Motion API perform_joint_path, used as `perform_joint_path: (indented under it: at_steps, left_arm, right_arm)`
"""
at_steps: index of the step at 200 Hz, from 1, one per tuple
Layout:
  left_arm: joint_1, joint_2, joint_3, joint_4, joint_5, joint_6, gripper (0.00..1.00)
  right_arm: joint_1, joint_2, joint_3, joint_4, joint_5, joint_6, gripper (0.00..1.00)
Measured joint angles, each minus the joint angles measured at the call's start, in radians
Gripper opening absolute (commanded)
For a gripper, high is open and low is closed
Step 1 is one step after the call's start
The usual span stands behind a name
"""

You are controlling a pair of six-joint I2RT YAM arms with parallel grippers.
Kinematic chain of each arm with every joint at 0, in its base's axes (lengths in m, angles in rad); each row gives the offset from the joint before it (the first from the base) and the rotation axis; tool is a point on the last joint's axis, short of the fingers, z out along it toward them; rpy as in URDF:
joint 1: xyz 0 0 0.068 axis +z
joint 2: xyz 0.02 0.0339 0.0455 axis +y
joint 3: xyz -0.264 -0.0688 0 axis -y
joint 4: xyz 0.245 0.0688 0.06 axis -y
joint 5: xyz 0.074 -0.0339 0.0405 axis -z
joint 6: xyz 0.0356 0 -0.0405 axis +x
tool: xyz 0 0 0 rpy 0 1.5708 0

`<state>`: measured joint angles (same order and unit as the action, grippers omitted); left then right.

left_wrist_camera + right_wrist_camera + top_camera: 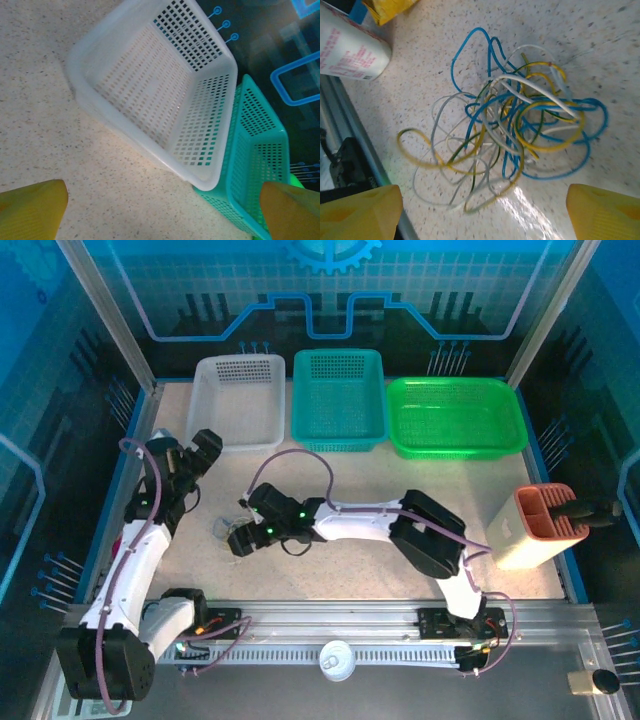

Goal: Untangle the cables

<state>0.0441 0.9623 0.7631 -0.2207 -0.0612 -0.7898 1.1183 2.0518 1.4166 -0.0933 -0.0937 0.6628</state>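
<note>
Starting at the near edge of the table (520,580), the following are recorded.

1. Right end effector (240,538): stretched across to left of centre and poised low over the tangle. In the wrist view its yellow fingertips (360,212) are set wide apart, and nothing is held between them.

2. Cables (520,125): a loose knot of thin blue, white, yellow and green strands, laid flat on the table directly beneath that end effector. One blue loop (470,47) is thrown clear of the mass, and pale loops trail out on the opposite side.

3. Left end effector (205,450): raised beyond the tangle and well apart from it. It is spread wide and empty, and is pointed toward the white basket (150,85).

4. White, teal (338,398) and green (455,415) baskets: ranged side by side along the far edge.

Handling note: the step in hand is judged to be a first pick. A single outlying strand, such as the blue loop, is best taken. The dense middle is to be avoided, since several wires would be pinched together there. A slow lift is advised, with the remainder pinned by the left end effector.
</note>
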Motion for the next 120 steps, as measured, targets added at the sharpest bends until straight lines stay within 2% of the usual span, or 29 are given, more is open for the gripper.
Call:
perform_joint_path:
  at_steps: [16, 36, 58, 72, 90, 120]
  left_arm:
    - [0.0, 0.0, 0.001, 0.0, 0.015, -0.007, 0.99]
    - [0.0, -0.002, 0.001, 0.0, 0.03, -0.018, 0.99]
    - [0.0, -0.01, 0.001, 0.0, 0.04, -0.021, 0.99]
    - [0.001, -0.014, 0.001, 0.0, 0.049, -0.021, 0.99]
    - [0.001, -0.018, 0.001, 0.0, 0.068, -0.021, 0.99]
    - [0.002, -0.018, 0.001, 0.014, 0.151, -0.016, 0.99]
  right_arm:
    - [0.0, 0.056, 0.044, -0.007, -0.004, 0.003, 0.75]
    - [-0.002, 0.118, 0.087, -0.011, -0.006, 0.008, 0.57]
    - [-0.01, 0.145, 0.097, -0.007, -0.024, 0.015, 0.24]
    - [-0.024, 0.148, 0.092, 0.003, -0.043, 0.023, 0.07]
    - [-0.051, 0.137, 0.061, 0.043, -0.061, 0.035, 0.02]
    - [-0.118, 0.026, -0.099, 0.065, -0.068, 0.031, 0.01]
